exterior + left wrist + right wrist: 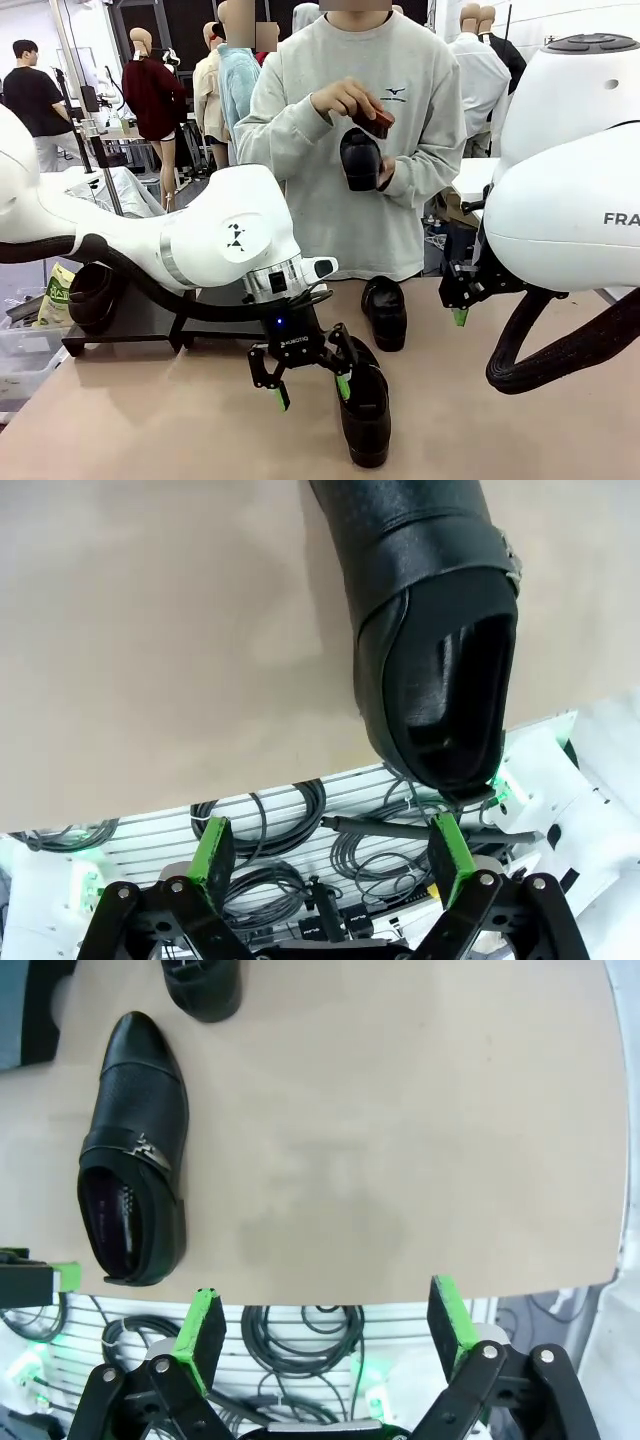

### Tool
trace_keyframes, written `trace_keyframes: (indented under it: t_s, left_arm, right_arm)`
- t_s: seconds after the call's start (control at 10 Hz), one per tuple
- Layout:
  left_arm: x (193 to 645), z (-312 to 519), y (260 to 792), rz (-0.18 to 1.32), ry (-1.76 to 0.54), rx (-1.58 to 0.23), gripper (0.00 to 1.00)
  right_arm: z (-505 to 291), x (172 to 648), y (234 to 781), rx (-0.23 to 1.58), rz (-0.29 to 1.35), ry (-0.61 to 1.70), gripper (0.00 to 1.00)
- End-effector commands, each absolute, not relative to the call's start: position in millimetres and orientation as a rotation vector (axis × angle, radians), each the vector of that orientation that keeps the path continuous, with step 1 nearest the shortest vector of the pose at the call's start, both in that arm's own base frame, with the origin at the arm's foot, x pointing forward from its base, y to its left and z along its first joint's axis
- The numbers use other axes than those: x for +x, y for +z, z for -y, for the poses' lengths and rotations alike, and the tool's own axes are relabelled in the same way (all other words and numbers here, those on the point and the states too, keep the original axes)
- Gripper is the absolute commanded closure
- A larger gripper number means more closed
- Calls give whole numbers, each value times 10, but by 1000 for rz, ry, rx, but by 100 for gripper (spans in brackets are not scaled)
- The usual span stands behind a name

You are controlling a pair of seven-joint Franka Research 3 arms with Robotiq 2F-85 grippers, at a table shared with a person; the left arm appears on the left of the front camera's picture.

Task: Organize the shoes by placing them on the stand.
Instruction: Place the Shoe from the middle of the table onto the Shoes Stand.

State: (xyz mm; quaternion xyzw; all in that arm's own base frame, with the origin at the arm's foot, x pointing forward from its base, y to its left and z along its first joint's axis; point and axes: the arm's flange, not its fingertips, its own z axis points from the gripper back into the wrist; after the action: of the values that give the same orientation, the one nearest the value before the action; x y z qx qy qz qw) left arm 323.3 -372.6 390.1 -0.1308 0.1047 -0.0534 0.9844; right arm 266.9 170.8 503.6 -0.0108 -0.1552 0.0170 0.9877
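Finding: one plain black low-cut shoe (95, 295) appears to sit on the low matte-black stand (140, 318).

Outstanding:
- The near shoe (366, 415) lies on the tan bench (150, 420), just beside the spread, empty left hand (313, 393).
- The far shoe (385, 312) is also on the bench.
- A person holds a fourth shoe (360, 158).

The right hand (325, 1312) is spread and empty.

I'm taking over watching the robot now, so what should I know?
Left gripper: open, low beside the near shoe, holding nothing.
Right gripper: open, empty, above the table.
Two shoes lie on the table; the person holds a fourth shoe.
Done: one shoe appears to sit on the stand.
Left: place the other shoes there.
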Motion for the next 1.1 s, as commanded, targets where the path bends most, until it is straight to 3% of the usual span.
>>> trace_keyframes:
  t_s: [0.0, 0.5, 1.0]
  left_arm:
    - [3269, 3745, 3884, -211, -100, -267, 0]
    - [3415, 3966, 3775, -160, 113, -306, 0]
    - [3477, 4205, 3539, -121, 152, -136, 0]
  right_arm:
    - [-1713, 2695, 5000, 6, 309, 42, 0]
    - [-1713, 2695, 5000, 6, 309, 42, 0]
    - [-1713, 2695, 5000, 6, 309, 42, 0]
